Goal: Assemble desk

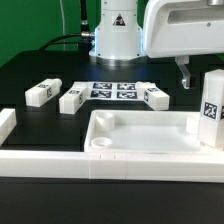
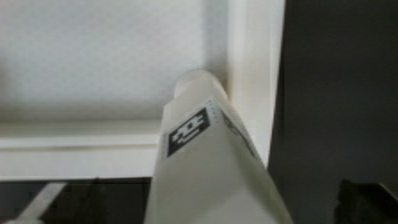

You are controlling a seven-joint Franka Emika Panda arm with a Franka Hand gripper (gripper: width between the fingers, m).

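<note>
Jaws: appear spread on either side of the upright leg's (image 2: 210, 150) top, with a gap at each side, gripping nothing.
Gripper (image 1: 190, 78): at the exterior view's far right, over the tabletop's (image 1: 150, 142) right end.
Tabletop: near, rim up, with the upright leg standing in a corner at the exterior view's right.
Table (image 1: 50, 122): beyond the tabletop lie the first leg (image 1: 42, 92) and second leg (image 1: 75, 97), at the exterior view's left of the marker board (image 1: 112, 90), and the third leg (image 1: 155, 96) at its right.
Labels: black-and-white square tags on the legs; their patterns are too small to read.
</note>
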